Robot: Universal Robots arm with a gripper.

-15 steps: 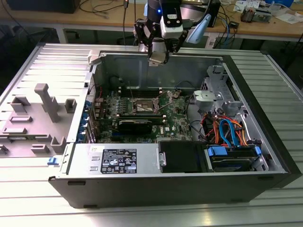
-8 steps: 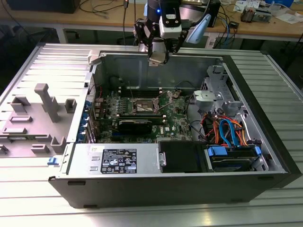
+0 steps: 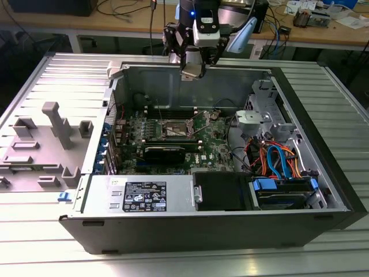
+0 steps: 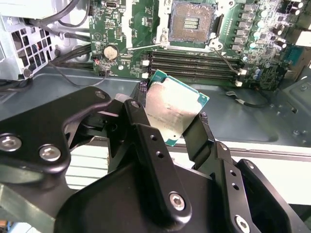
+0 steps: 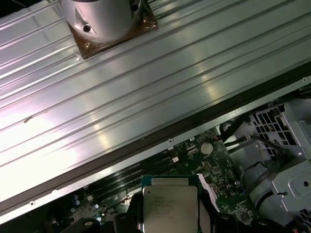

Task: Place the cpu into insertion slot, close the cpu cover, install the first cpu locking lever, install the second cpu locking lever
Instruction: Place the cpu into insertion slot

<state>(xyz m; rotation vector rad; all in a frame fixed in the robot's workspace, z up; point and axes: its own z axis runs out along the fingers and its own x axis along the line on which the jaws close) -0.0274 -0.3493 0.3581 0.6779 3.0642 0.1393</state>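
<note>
Well apart from the insertion slot (image 4: 191, 22), over the wall of the computer case (image 3: 242, 75) that ran behind the slot in the exterior view, the gripper (image 3: 192, 69) hung with the cpu (image 4: 174, 110) pinched by its edges between two black fingers (image 4: 141, 124). The chip was tilted, silvery top toward the second wrist view, green rim showing at its corners. It touched nothing but the gripper.

The slot lay bare on the green motherboard (image 4: 121, 29), its dark contact field uncovered, just beside the long black memory slots (image 4: 194, 60). A thin wire lever (image 4: 146, 47) stood loose along the slot's edge; the cpu cover I could not make out with certainty.

Step in hand, by my reading: the first one — placing the cpu, with nothing seated yet. Seating calls for the chip brought level and square over the slot — corners matched to the rim, no sideways scrape across the contacts.
</note>
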